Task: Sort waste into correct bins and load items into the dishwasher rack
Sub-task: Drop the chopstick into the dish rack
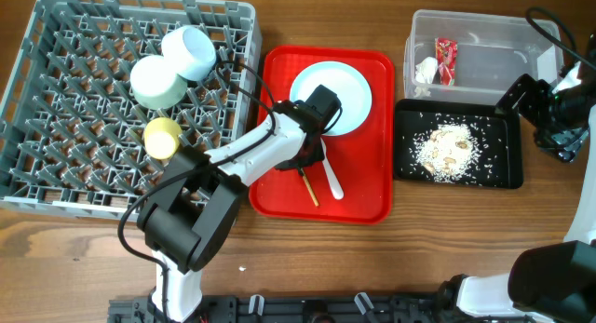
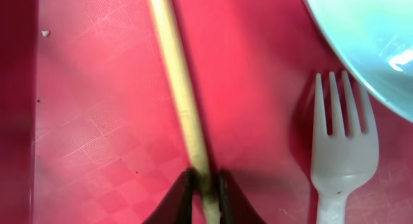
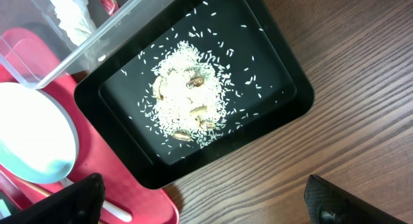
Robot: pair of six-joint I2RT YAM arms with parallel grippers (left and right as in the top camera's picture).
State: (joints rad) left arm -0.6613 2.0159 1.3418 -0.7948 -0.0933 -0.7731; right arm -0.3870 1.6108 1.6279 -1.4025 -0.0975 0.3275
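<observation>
Overhead: two cups point(image 1: 162, 137) and a round yellow item sit in the rack point(image 1: 74, 100) at 9 o'clock. Wrapper point(image 1: 446, 58) and tissue point(image 1: 426, 70) are in the tub point(image 1: 484, 34), rice point(image 1: 445, 148) in the black tray point(image 1: 498, 169). Plate point(image 1: 352, 86), fork point(image 1: 333, 181) and chopstick point(image 1: 308, 188) are left on the red tray point(image 1: 279, 197). Left tool point(image 2: 205, 192) pinches the chopstick; right tool point(image 3: 203, 185) gapes wide, empty.

A tan chopstick point(image 2: 182, 101) is held in the black left pincer point(image 2: 205, 188). Under it, a red tray point(image 2: 97, 133) with faint checks is seen. To its right, a white fork point(image 2: 342, 159) and pale blue plate point(image 2: 368, 37) are seen. White rice point(image 3: 181, 101) is spread on a black tray point(image 3: 279, 68).
</observation>
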